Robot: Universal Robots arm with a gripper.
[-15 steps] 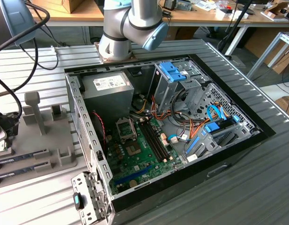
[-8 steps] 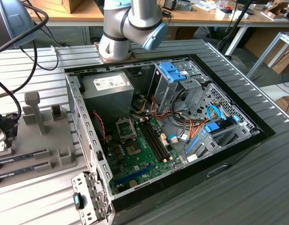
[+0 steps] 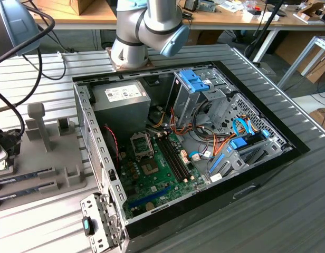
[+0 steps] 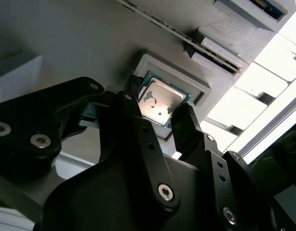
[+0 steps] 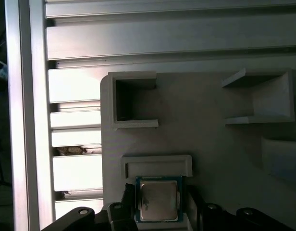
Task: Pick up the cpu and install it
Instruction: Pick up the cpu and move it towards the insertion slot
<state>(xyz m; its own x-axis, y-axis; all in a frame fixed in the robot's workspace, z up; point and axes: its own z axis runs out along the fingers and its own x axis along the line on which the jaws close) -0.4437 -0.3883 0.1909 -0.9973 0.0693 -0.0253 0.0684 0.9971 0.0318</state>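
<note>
**Pincer state.** My pincer [image 4: 158,108] is partly open and holds nothing. Its two black fingers [image 4: 138,130] are spread to slightly more than the width of the cpu [image 4: 160,100]. In the first wrist view a thin strip of grey shows between the right finger and the nearest chip edge, so I judge that no clamping contact has been made.

**Location of the cpu.** The cpu [image 5: 158,199] lies flat, silvery top up, in a shallow walled pocket [image 5: 155,164] of the grey holder plate [image 5: 210,144]. The plate rests on the ribbed metal surface [image 5: 76,91]. The chip is seated, not lifted or tilted.

**Governing relation.** The cpu lies directly between the fingers, one finger just beside each of two opposite edges.
- The chip is square, so it has no long axis to align with.
- Its flanked edges run parallel to the inner finger faces, so I judge the closing line to cross the chip squarely rather than corner to corner.
- The pocket's raised wall stands along a third edge, clear of both fingers.

**Destination.** In the exterior view the open computer case [image 3: 289,142] holds the green motherboard [image 3: 152,179]. The socket [image 3: 142,144] sits near the grey power-supply box [image 3: 122,97].
</note>
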